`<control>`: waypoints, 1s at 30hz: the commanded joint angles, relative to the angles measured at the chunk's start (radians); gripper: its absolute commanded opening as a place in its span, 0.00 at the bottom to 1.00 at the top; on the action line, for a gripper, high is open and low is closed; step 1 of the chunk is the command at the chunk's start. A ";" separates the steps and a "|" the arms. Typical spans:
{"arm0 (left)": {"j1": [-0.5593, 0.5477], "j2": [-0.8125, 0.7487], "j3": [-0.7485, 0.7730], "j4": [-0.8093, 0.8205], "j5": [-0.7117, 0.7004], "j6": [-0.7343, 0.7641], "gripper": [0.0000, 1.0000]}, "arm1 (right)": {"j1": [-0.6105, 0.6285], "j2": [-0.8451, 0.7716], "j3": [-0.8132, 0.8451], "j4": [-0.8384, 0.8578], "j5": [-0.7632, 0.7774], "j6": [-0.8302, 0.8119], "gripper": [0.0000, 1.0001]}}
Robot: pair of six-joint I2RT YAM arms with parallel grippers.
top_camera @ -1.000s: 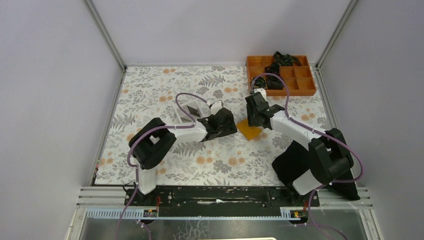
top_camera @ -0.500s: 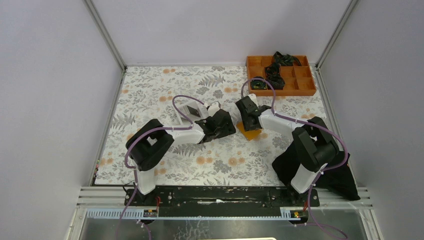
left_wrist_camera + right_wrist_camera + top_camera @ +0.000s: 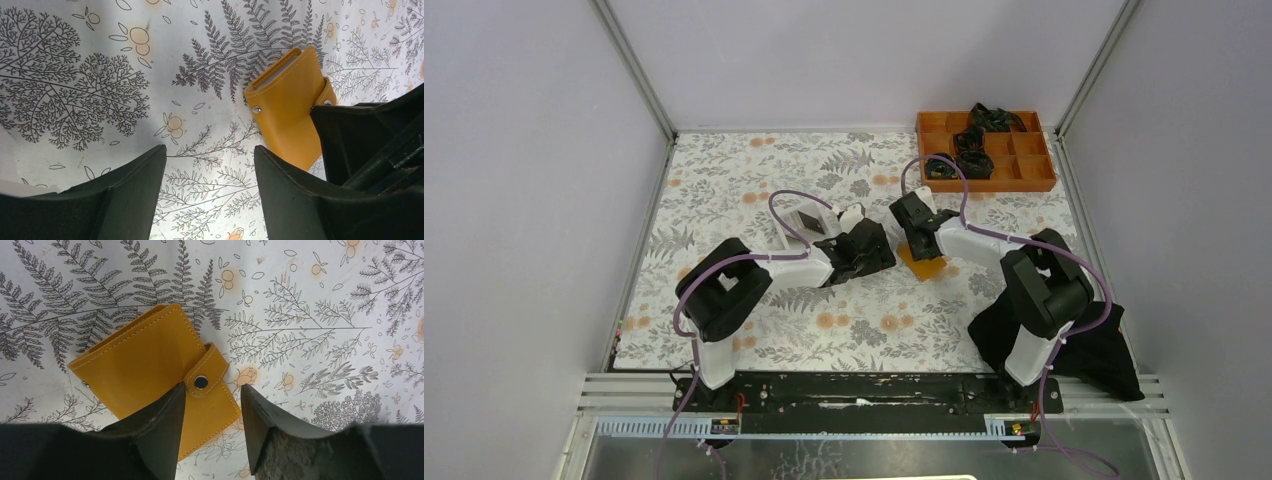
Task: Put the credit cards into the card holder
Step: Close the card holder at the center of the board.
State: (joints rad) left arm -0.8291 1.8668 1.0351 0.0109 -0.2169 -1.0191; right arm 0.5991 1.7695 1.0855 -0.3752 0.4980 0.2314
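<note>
Over the last second the right arm has swung in towards nine o'clock, and the right gripper (image 3: 212,389) now hangs directly over the small orange-tan folding card holder (image 3: 145,360). Its jaws stand apart, gripping nothing, and the snapped clasp strap (image 3: 202,381) sits between the fingertips. The left gripper (image 3: 210,165) has hardly shifted in that time. It waits just at nine o'clock of the holder, jaws likewise spread and empty. The holder itself hasn't budged: it lies flat near the middle of the fern-and-flower printed table cover (image 3: 744,190), folded shut and still buttoned.

To my eye that means the job is barely begun. The strap has to be popped and the cover opened before any card goes in, and the right gripper looks lined up for exactly that.

I can't pick out the credit cards for certain. A shallow white rectangular box (image 3: 809,222) at ten o'clock of the holder has something dark in it, too small to tell.

An orange plastic compartment tray (image 3: 1034,182) with dark tangled bits sits at the one o'clock corner, and a crumpled black cloth (image 3: 1084,350) lies at four o'clock beside the right arm's base, both well apart from the work. The real crowding is the two grippers, nearly nose to nose over one small holder.
</note>
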 commanded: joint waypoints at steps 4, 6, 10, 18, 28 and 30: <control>0.008 0.082 -0.047 -0.137 0.029 0.012 0.73 | 0.029 0.007 0.042 0.004 0.078 -0.031 0.46; 0.010 0.086 -0.043 -0.137 0.030 0.013 0.73 | 0.034 0.007 0.043 0.004 0.087 -0.039 0.44; 0.010 0.087 -0.043 -0.138 0.031 0.013 0.73 | 0.047 0.013 0.045 0.001 0.098 -0.046 0.42; 0.009 0.087 -0.046 -0.134 0.031 0.006 0.73 | 0.080 0.021 0.048 -0.021 0.128 -0.060 0.49; 0.010 0.088 -0.054 -0.124 0.034 -0.007 0.73 | 0.100 0.044 0.045 -0.047 0.174 -0.058 0.55; 0.009 0.085 -0.060 -0.122 0.033 -0.008 0.73 | 0.100 0.054 0.049 -0.050 0.177 -0.058 0.55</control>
State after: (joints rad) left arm -0.8280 1.8690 1.0363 0.0132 -0.2050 -1.0199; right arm 0.6868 1.8000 1.0981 -0.3992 0.6224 0.1761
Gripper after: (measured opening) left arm 0.731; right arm 0.546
